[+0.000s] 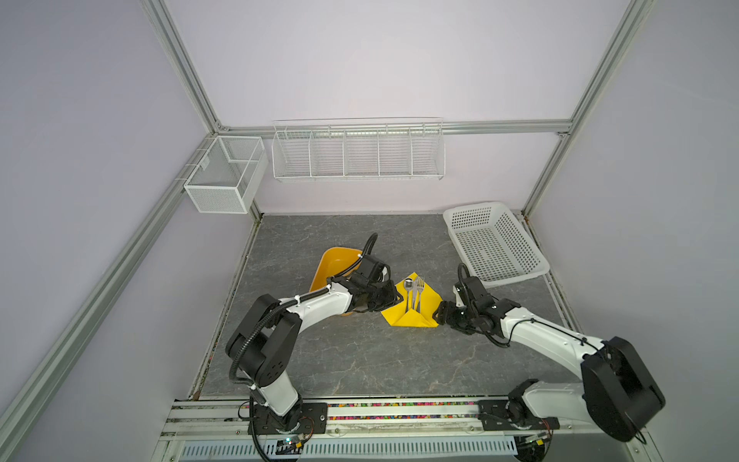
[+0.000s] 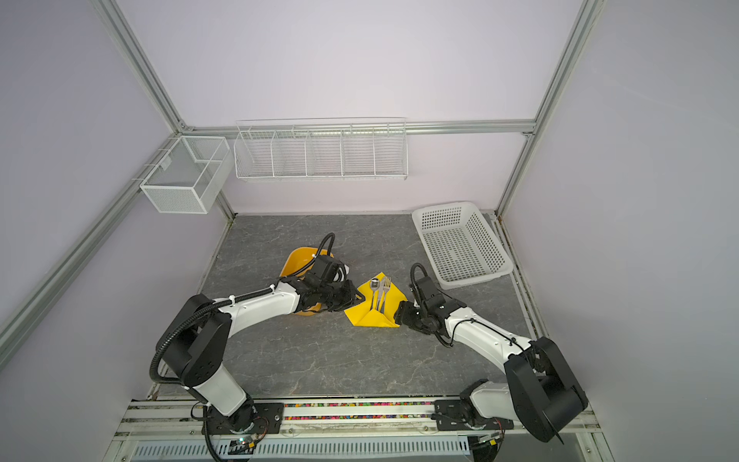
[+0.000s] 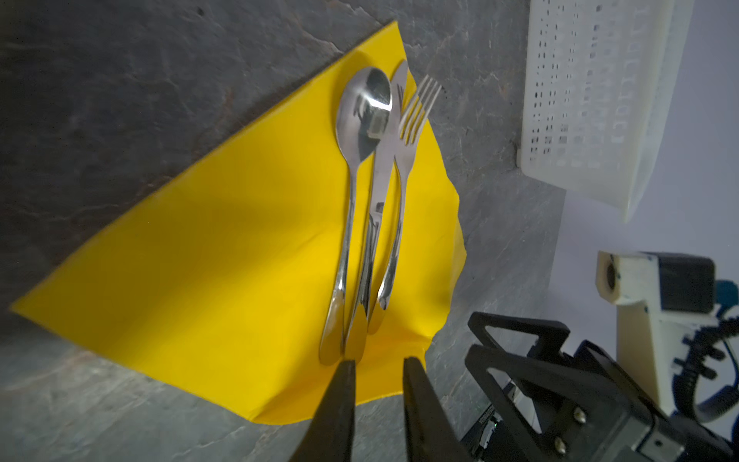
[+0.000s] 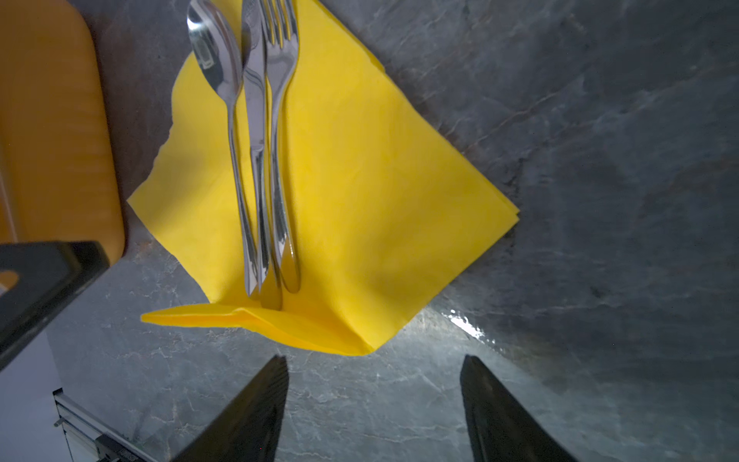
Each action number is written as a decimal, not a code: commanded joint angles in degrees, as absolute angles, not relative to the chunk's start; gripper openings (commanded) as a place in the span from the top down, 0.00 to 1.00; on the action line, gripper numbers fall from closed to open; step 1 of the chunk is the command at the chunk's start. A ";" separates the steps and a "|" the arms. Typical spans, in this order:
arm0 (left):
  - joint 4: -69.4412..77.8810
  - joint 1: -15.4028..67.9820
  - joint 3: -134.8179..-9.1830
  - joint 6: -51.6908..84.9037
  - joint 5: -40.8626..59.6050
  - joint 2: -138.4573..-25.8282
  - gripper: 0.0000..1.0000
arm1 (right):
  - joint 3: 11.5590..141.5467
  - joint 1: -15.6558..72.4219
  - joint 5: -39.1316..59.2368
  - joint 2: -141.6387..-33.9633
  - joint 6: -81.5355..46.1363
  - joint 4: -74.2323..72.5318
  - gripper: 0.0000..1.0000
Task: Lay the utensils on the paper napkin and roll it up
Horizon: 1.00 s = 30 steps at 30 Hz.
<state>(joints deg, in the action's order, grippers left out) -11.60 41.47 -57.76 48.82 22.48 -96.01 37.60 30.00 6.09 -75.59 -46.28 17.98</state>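
Slim shiny silver metal utensils (image 3: 372,208) are lying on the thin yellow paper napkin (image 3: 224,248). The left tool (image 3: 379,361) is hovering barely apart at their ends, the right tool (image 4: 375,358) wide apart — better be pinching paper only (never steel).

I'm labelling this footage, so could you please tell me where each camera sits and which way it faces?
Top views: side by side, high above the near edge of the table, looking down and forward; the left arm, right arm, napkin and cutlery show.
Left wrist: on the left arm, looking along the left pincer across the napkin toward the white basket.
Right wrist: on the right arm, looking past the open right pincer at the napkin, with the yellow tub beside it.
Shared: all four show napkin and cutlery.
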 commanded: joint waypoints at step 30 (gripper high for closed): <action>-16.23 47.99 -63.62 44.65 19.30 -106.11 0.88 | 27.75 25.25 12.47 -82.21 -65.05 -15.82 0.27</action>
